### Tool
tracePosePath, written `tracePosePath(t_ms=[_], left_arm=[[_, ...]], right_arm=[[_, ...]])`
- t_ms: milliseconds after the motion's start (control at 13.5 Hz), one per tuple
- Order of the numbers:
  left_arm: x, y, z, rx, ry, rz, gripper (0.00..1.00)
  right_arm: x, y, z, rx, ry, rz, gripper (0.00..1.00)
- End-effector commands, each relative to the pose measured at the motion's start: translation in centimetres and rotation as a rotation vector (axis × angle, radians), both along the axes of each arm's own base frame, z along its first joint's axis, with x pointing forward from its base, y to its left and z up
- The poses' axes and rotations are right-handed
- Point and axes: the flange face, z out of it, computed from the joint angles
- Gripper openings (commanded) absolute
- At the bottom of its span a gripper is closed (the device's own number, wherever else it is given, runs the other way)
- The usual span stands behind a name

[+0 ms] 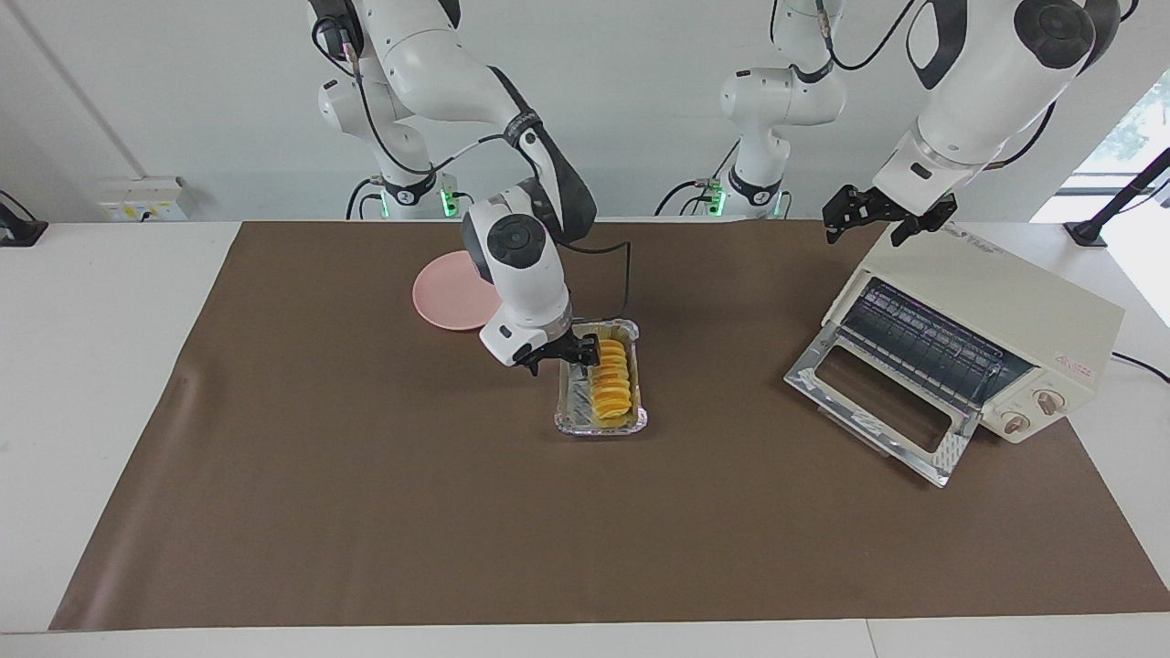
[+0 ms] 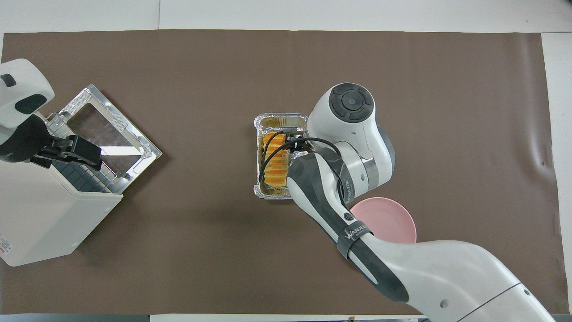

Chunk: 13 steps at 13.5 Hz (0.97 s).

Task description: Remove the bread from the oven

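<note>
Right gripper is down at the foil tray mid-mat, fingers straddling the tray's long side rim beside the bread, though I can't tell how tightly. One bread, long axis running away from the robots. Left gripper waits open over the one oven, door down; one pink plate sits nearer the robots.
</note>
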Motion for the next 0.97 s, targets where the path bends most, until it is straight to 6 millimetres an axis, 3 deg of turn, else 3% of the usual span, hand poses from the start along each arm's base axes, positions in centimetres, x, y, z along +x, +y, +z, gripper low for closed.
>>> tracePosePath(t_ms=[0, 148, 223, 297, 371, 445, 520, 742, 891], left_arm=[[-1.4, -0.2, -0.4, 0.016, 0.012, -0.029, 1.00], [-0.7, -0.1, -0.3, 0.010, -0.022, -0.033, 1.00], [-0.9, 0.0, -0.5, 0.009, -0.014, -0.040, 1.00], [-0.8, 0.0, -0.6, 0.008, -0.011, -0.052, 1.00], [-0.6, 0.0, -0.7, 0.008, -0.009, -0.052, 1.00], [-0.5, 0.0, -0.9, 0.007, -0.011, -0.052, 1.00], [-0.5, 0.0, -0.9, 0.008, -0.014, -0.055, 1.00], [-0.4, 0.0, -0.7, 0.007, -0.026, -0.054, 1.00], [-0.4, 0.1, -0.7, 0.008, -0.026, -0.049, 1.00]], right_arm=[[-1.0, -0.4, -1.5, 0.015, -0.014, -0.036, 0.84], [-1.9, -0.3, -2.8, 0.016, -0.026, -0.036, 0.82], [-1.9, -0.2, -2.9, 0.015, -0.024, -0.039, 0.71], [-1.9, -0.2, -2.8, 0.015, -0.021, -0.052, 0.58], [-1.9, -0.1, -2.7, 0.014, -0.020, -0.070, 0.28], [-1.9, 0.0, -2.6, 0.015, -0.020, -0.087, 0.05], [-1.8, 0.1, -2.4, 0.015, -0.021, -0.087, 0.00], [-1.5, 0.1, -0.6, 0.031, -0.042, -0.090, 0.00], [-0.8, -1.4, 0.7, 0.040, -0.049, -0.112, 0.00]])
